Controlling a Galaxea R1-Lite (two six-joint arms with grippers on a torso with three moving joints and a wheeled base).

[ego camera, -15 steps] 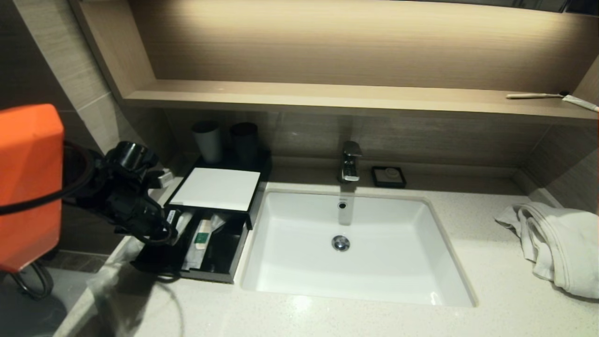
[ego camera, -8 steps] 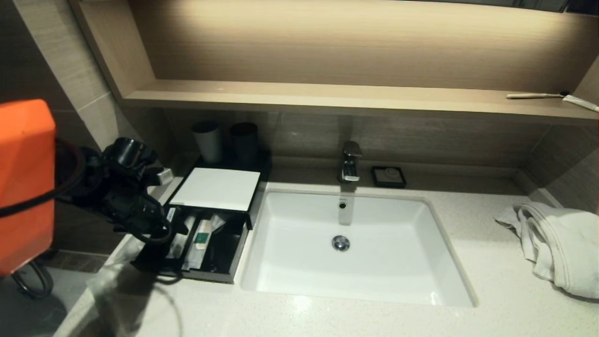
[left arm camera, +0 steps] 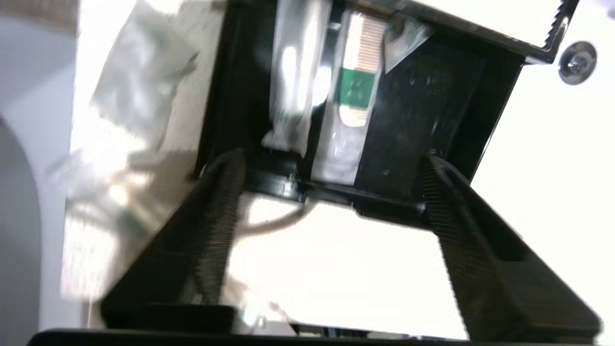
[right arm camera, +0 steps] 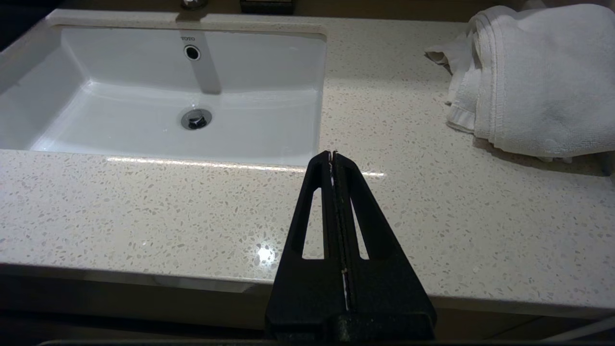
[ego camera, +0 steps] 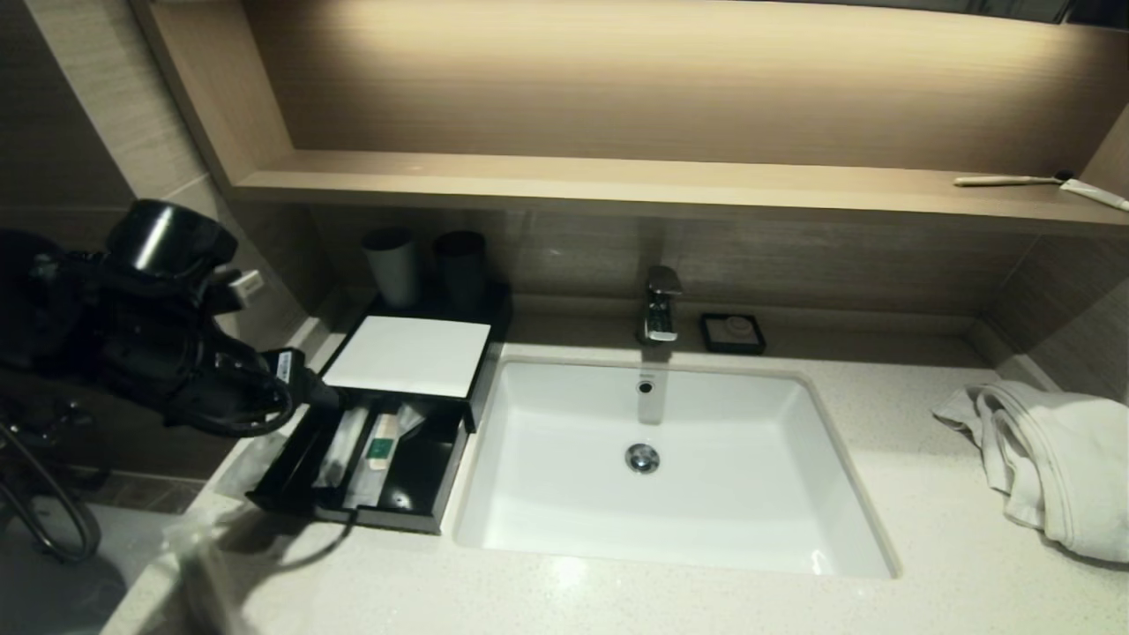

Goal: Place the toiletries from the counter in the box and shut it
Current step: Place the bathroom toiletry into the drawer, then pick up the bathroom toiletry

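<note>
The black box stands left of the sink with its white top and its drawer pulled out. In the drawer lie a white sachet and a green-labelled packet; both show in the left wrist view, the sachet and the packet. My left gripper hangs at the drawer's left side, above it. In its wrist view the left gripper is open and empty over the drawer's front wall. My right gripper is shut and empty, high over the counter's front edge.
The white sink with its tap fills the middle. Two cups stand behind the box, and a soap dish is by the tap. A towel lies right. Clear plastic wrap lies at the counter's left corner.
My left arm has pulled back to the left and upward, away from the drawer. Its orange part has left the view. The drawer's contents now show uncovered.
</note>
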